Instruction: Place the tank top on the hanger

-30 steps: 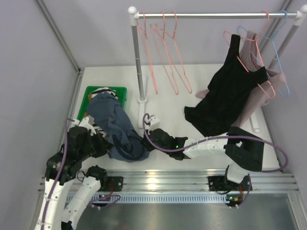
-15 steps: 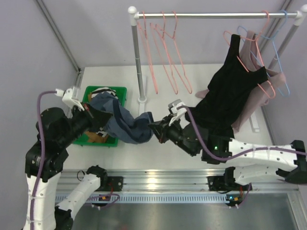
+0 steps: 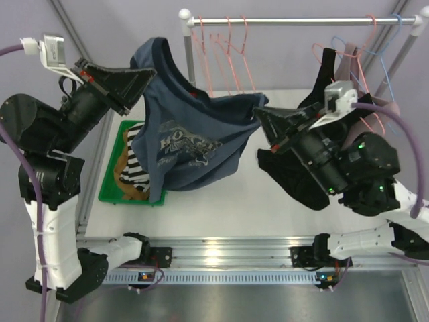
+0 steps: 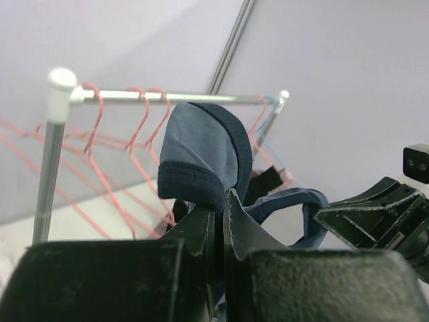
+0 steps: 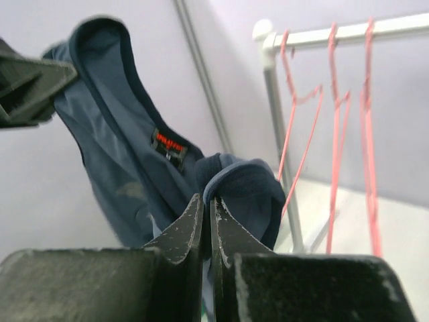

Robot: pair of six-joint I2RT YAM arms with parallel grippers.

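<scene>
High in the middle of the top view, the dark slate-blue sleeveless fabric tank top (image 3: 188,144) hangs spread in the air between the two arms, lifted off the white worktop (image 3: 221,208). At upper left, the left claw (image 3: 150,71) is pinched shut on one wide shoulder strap; its wrist view shows that strap (image 4: 201,147) folded over the closed tips. Right of centre, the right claw (image 3: 257,114) is clamped on the other strap, which bunches just above its tips in the right wrist view (image 5: 241,188). The garment's body sags below and between both claws. Its lower left corner overlaps the green plastic bin (image 3: 107,191), which holds striped cloth (image 3: 137,168). Behind the stretched top, several thin salmon-pink wire hangers (image 3: 236,74) hang from the silver rail (image 3: 288,21), near the white upright post (image 3: 190,54). Open room lies along the rail between those hangers and the black tank top (image 3: 285,168) at the right end, which is partly hidden by the right arm.
</scene>
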